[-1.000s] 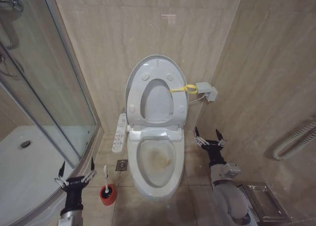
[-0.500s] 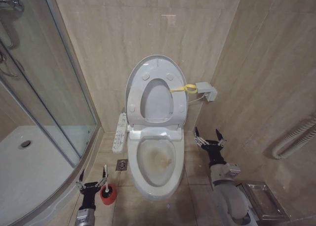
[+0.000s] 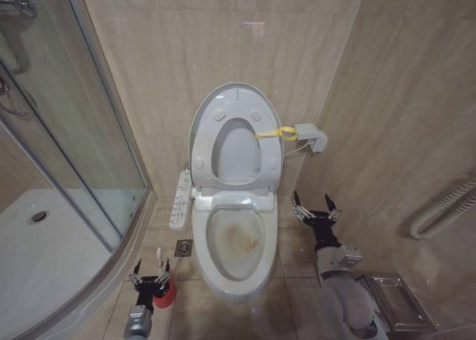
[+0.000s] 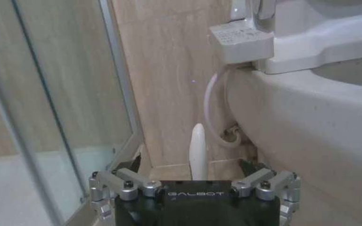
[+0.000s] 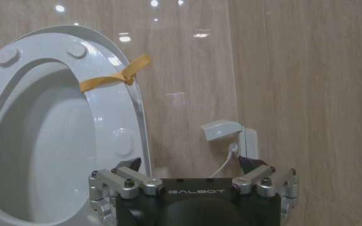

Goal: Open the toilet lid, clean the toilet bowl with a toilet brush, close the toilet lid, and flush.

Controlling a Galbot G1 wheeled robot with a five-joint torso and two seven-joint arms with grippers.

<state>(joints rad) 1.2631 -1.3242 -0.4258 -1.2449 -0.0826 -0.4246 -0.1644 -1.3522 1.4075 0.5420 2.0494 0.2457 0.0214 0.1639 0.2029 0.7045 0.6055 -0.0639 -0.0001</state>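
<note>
My left tool (image 3: 149,274) hung spread around the toilet brush (image 4: 197,149), its slim white handle upright between my fingers, red cup (image 3: 164,294) just below. My right tool (image 3: 313,208) waited, spread, beside the toilet bowl (image 3: 236,239).

Toilet bowl (image 3: 235,239) centre, toilet lid (image 3: 235,138) raised behind it (against the wall), toilet brush (image 3: 159,269) left.
</note>
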